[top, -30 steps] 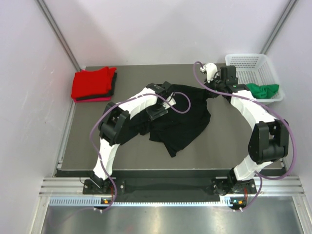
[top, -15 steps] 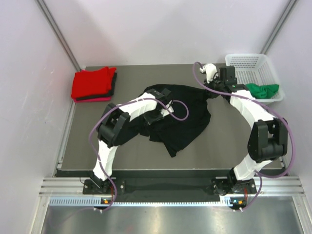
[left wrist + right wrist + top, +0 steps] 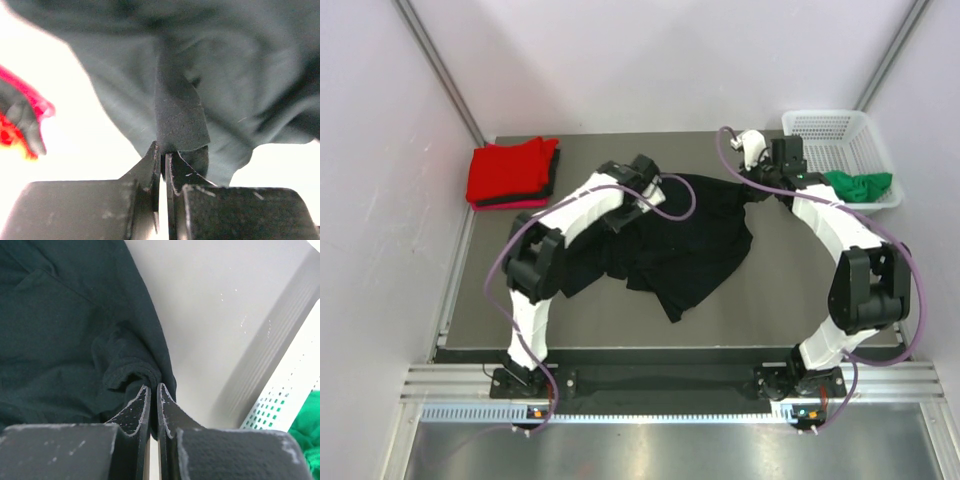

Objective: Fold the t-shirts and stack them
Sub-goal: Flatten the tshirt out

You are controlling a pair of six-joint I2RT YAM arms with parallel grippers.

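Observation:
A black t-shirt [image 3: 692,238] lies crumpled across the middle of the table. My left gripper [image 3: 650,188] is shut on a fold of cloth at its far left edge; the left wrist view shows the jaws [image 3: 164,150] pinching a strip of the black t-shirt [image 3: 177,117]. At the shirt's far right corner, my right gripper [image 3: 757,190] is also shut on cloth, and the right wrist view shows its tips [image 3: 154,386] clamped on a bunched hem of the black t-shirt [image 3: 65,330]. A folded red t-shirt [image 3: 510,170] tops a stack at the far left. A green t-shirt [image 3: 860,185] sits in the basket.
The white mesh basket [image 3: 825,128] stands at the far right corner, its wall [image 3: 280,405] close beside my right gripper. Dark and pink layers [image 3: 510,204] show under the red shirt, and the stack's edge [image 3: 20,120] shows left of my left gripper. Pale walls enclose the table.
My left gripper has moved toward the far left edge of the black t-shirt and closed on a fold of it. The right arm has held still.

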